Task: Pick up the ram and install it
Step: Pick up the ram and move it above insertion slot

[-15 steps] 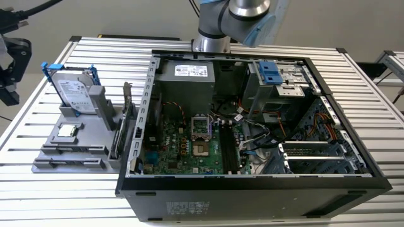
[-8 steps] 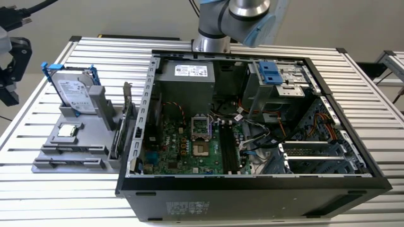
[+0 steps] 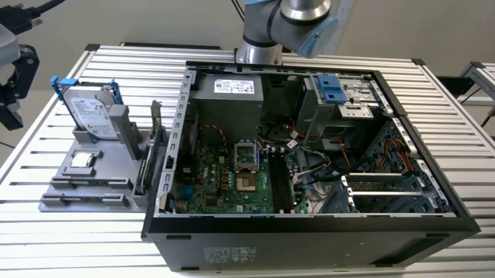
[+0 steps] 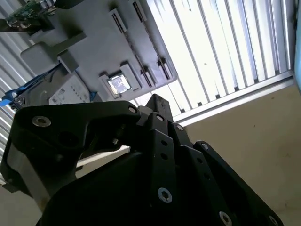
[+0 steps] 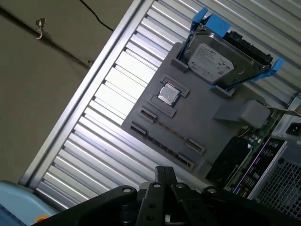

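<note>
Hanging from the silver-and-blue robot arm point(image 3: 298, 23) at the far edge of the ribbed aluminium table point(image 3: 69, 237), the black linkage gripper point(image 5: 165, 173) is looking down on the grey moulded parts fixture point(image 3: 116, 174), its fingers pressed together and pinching nothing. The fixture is sitting at the exterior view's left of the open black computer tower case point(image 3: 309, 223). It is carrying a silver hard drive in a blue frame point(image 3: 93, 113) at its far end and a small square silver processor chip point(image 3: 83, 161) in its middle.

I am managing to pick out the ram, the long thin memory stick. The long narrow grey cradles point(image 3: 87, 185) along the fixture's near edge are each holding a thin memory stick. Whether a stick is sitting in the dark memory slots point(image 3: 280, 179) on the green motherboard point(image 3: 217, 179) is too hard to tell.

By my judgement the work is standing outside both grasp and insertion, the gripper being well apart from fixture and slots alike. A pick would be calling for spread fingers lined up across the stick's thin edge. Seating would be calling for the stick held parallel to a slot and pressed evenly.
</note>
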You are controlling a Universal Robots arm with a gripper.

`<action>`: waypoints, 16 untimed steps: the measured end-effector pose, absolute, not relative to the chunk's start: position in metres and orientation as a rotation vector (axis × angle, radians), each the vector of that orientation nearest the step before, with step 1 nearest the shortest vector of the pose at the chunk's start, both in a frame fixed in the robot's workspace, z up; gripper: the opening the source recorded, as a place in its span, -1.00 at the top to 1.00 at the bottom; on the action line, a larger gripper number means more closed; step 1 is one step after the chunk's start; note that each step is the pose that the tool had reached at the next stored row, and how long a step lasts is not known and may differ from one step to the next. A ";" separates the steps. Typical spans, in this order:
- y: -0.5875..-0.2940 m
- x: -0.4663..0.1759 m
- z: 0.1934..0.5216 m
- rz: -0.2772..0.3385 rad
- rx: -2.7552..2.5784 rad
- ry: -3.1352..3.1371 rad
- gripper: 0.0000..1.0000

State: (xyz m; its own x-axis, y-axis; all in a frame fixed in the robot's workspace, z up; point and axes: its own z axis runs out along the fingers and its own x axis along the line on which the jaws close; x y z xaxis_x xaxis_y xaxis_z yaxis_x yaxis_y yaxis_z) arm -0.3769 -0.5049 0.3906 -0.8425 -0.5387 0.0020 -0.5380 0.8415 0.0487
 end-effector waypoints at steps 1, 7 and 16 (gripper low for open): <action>-0.505 -0.377 0.391 -0.072 0.890 -2.995 1.00; -0.505 -0.377 0.390 -0.071 0.967 -2.970 1.00; -0.505 -0.377 0.390 -0.070 1.089 -2.926 1.00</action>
State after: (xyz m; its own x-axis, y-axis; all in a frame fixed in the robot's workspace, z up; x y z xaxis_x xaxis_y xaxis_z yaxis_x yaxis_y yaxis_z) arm -0.3769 -0.5049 0.3903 -0.7567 -0.6538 0.0020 -0.6529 0.7559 0.0487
